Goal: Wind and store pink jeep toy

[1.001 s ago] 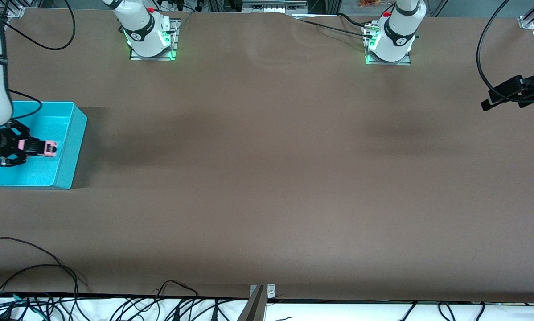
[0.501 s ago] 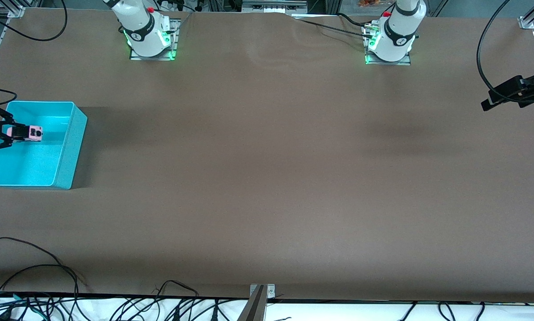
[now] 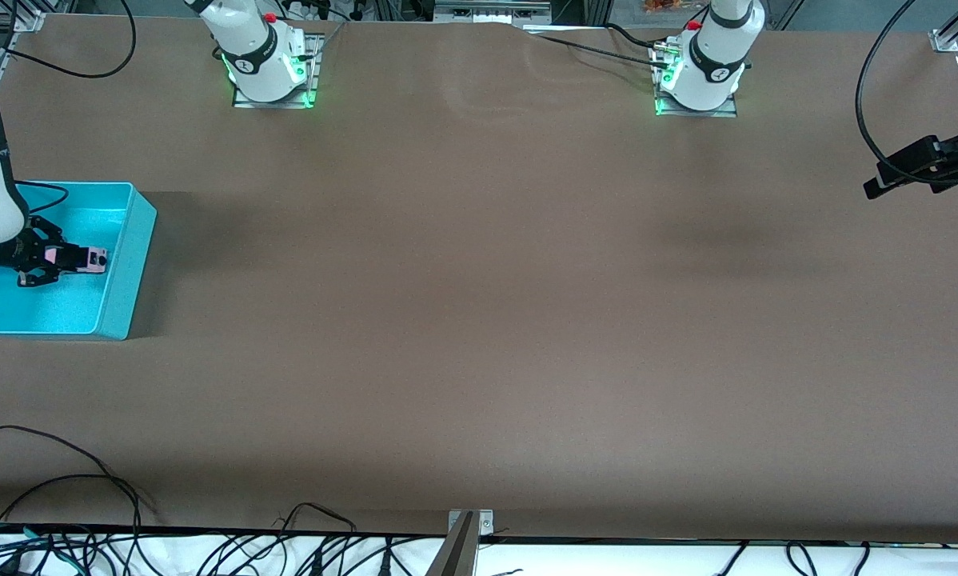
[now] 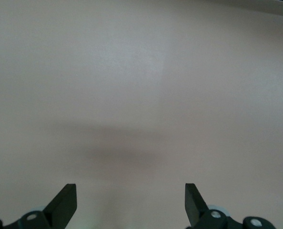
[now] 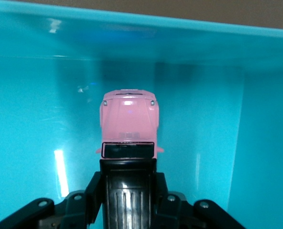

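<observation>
Mostly bare brown matte tabletop, cables along the edge nearest the front camera. Right gripper clamps the tiny light-pink toy jeep with black roof over the turquoise plastic bin. The right wrist view shows its hood; left gripper waits spread wide above bare table.

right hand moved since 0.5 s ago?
Yes. The right hand, holding the small pink jeep toy, shifted nearer the front camera and farther across the turquoise plastic bin.
</observation>
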Tool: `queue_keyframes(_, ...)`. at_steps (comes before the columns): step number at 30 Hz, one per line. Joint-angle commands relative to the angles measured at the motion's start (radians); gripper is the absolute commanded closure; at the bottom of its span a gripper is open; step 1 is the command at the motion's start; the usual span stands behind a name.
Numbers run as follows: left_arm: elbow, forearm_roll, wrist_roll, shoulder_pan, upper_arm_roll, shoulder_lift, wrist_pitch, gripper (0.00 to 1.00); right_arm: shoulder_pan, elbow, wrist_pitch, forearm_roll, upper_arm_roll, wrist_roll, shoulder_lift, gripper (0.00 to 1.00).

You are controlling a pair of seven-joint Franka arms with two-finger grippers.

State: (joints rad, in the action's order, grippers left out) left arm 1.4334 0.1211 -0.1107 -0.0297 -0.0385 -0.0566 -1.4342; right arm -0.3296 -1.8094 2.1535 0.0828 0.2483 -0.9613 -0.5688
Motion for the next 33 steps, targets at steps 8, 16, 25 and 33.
queue_keyframes(8, -0.007, 0.008, -0.006, -0.007, 0.002, 0.001, 0.014, 0.0, 0.009, -0.027, -0.032, 0.02, -0.014, -0.024, 0.061, 0.0)
queue_keyframes(16, -0.007, 0.008, -0.007, -0.007, 0.002, 0.001, 0.014, 0.0, 0.037, 0.037, -0.176, 0.014, -0.017, -0.017, 0.141, 0.0)
queue_keyframes(25, -0.007, 0.008, -0.007, -0.007, 0.002, 0.001, 0.014, 0.0, 0.086, 0.228, -0.368, 0.008, -0.017, -0.008, 0.139, 0.0)
queue_keyframes(33, -0.007, 0.008, -0.007, -0.007, 0.0, 0.001, 0.014, 0.0, 0.107, 0.357, -0.461, 0.008, -0.018, 0.067, 0.144, 0.0)
